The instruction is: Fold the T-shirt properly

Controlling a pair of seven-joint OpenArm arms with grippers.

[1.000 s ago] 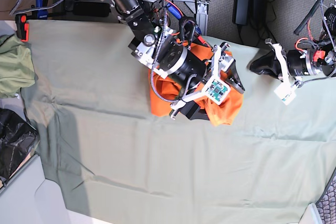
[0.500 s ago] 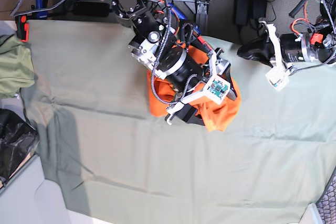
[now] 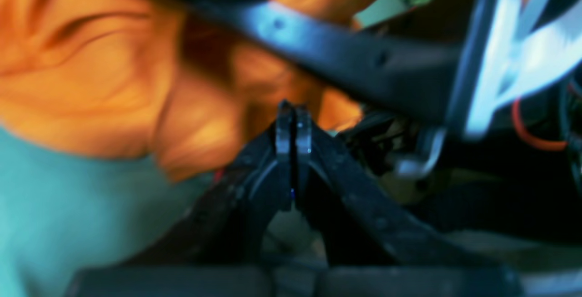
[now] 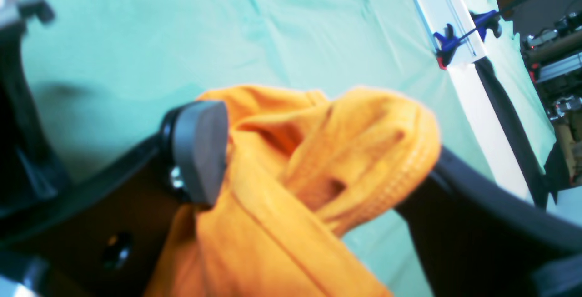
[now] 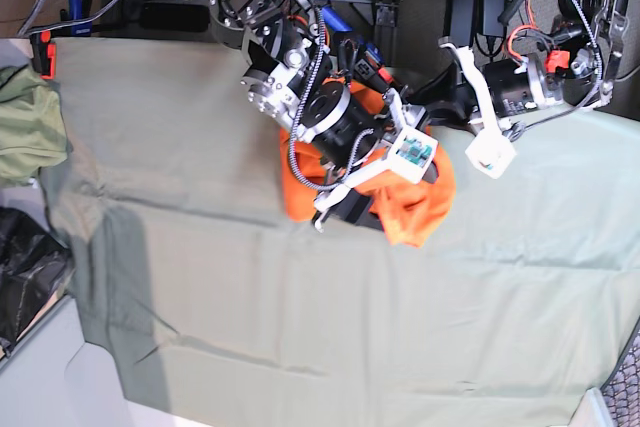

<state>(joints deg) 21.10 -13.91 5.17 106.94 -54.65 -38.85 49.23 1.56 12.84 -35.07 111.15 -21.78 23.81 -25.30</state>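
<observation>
The T-shirt (image 5: 415, 209) is a crumpled orange heap near the far middle of the table, lying on the pale sage green cloth (image 5: 300, 327) that covers the whole work surface, with most of it hidden beneath the right arm. The right gripper (image 4: 313, 160) has its jaws spread wide around a thick roll of the fabric: one rounded pad (image 4: 200, 151) presses against the bunch on one side and the other dark finger runs behind the ribbed hem on the other, so the cloth sits between them rather than being pinched flat — a hold that looks suited to lifting or dragging the bundle out so it can be spread. The left gripper (image 3: 291, 147) has its two fingers pressed together with nothing between them; in its own blurred wrist view it hovers just beside the orange heap and close to the other arm's dark frame, probably waiting for an edge or corner to take. As a judgement, the folding proper has not begun, since the shirt is not yet laid flat. The covering cloth is wrinkled, with long creases across it. An olive-green bunched garment (image 5: 25, 122) lies at one edge of the table, a red-and-black clamp (image 5: 42, 52) grips the cloth near it, and cables and black power bricks (image 5: 470, 2) clutter the floor beyond the far edge.
</observation>
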